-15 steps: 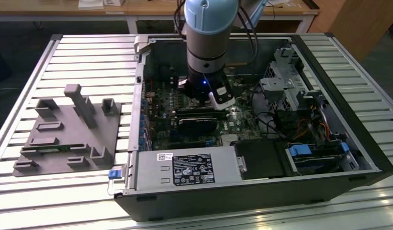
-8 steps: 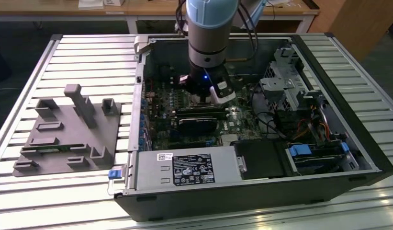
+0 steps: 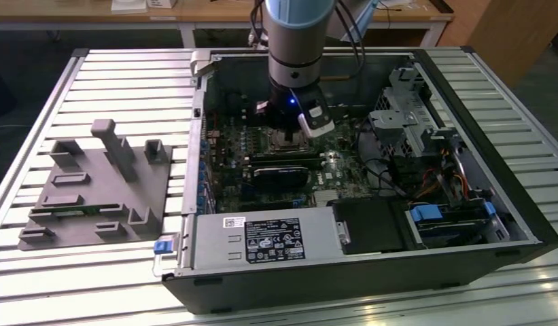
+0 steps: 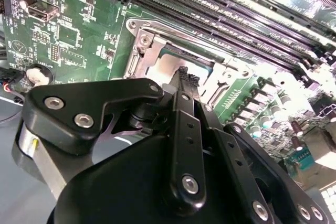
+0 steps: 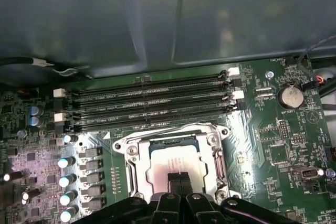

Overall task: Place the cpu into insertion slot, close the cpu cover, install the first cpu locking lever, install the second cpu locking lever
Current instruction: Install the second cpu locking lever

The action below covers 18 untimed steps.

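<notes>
In the first wrist view the cpu [image 5: 170,162] lies flat in the insertion slot [image 5: 169,131], its dull metal top showing through the window of the silver cpu cover [image 5: 131,167], which lies down around it. My gripper [image 5: 180,179] is shut, its two black fingertips pressed together with nothing between them, right over the cpu's near edge. The second wrist view has the same fingertips [image 4: 181,77] against the cpu [image 4: 159,70]. In the exterior view the gripper [image 3: 286,133] hangs inside the open computer case, directly above the slot [image 3: 281,142]. I cannot make out the locking levers.
Long black memory slots [image 5: 152,103] run just beyond the socket, and a row of capacitors [image 5: 65,182] stands beside it. A black block [image 3: 281,172] sits near the socket. A grey fixture [image 3: 97,190] rests at the exterior view's left. Case walls [image 3: 199,122] and a drive cage [image 3: 410,129] hem in the arm.
</notes>
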Tool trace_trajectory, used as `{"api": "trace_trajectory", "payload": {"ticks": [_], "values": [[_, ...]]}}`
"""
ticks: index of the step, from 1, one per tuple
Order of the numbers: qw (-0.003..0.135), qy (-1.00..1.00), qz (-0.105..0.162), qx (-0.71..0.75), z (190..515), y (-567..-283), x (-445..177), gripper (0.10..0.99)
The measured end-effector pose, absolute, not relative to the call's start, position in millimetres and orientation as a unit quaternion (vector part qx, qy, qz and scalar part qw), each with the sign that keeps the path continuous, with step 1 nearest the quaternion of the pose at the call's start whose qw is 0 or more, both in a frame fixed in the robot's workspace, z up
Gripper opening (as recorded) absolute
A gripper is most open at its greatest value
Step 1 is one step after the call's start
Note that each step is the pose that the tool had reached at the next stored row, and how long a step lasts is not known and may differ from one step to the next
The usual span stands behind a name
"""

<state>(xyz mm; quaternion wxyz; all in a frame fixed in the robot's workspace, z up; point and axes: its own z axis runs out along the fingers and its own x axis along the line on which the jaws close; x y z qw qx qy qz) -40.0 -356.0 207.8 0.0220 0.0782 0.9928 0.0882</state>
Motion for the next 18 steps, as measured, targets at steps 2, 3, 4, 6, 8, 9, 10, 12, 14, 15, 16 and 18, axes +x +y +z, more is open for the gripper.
{"api": "trace_trajectory", "payload": {"ticks": [2, 3, 4, 6, 8, 9, 10, 12, 14, 15, 16, 18], "values": [[0.022, 0.993, 0.083, 0.078, 207.8, -353.0, -39.7, 0.106], [0.023, 0.993, 0.081, 0.078, 207.8, -351.9, -39.6, 0.106], [0.023, 0.993, 0.081, 0.078, 207.8, -350.9, -39.4, 0.106], [0.023, 0.993, 0.080, 0.078, 207.8, -349.6, -39.1, 0.106], [0.023, 0.993, 0.080, 0.078, 207.8, -349.3, -38.9, 0.106], [0.023, 0.993, 0.080, 0.078, 207.8, -349.2, -38.9, 0.106], [0.023, 0.993, 0.080, 0.078, 207.8, -349.2, -38.8, 0.106], [0.023, 0.993, 0.080, 0.078, 207.8, -349.2, -38.8, 0.106], [0.023, 0.993, 0.080, 0.078, 207.8, -349.2, -38.8, 0.106], [0.023, 0.993, 0.080, 0.078, 207.8, -349.2, -38.8, 0.106], [0.023, 0.993, 0.080, 0.078, 207.8, -349.2, -38.8, 0.106], [0.023, 0.993, 0.080, 0.078, 207.8, -349.2, -38.8, 0.106]]}}
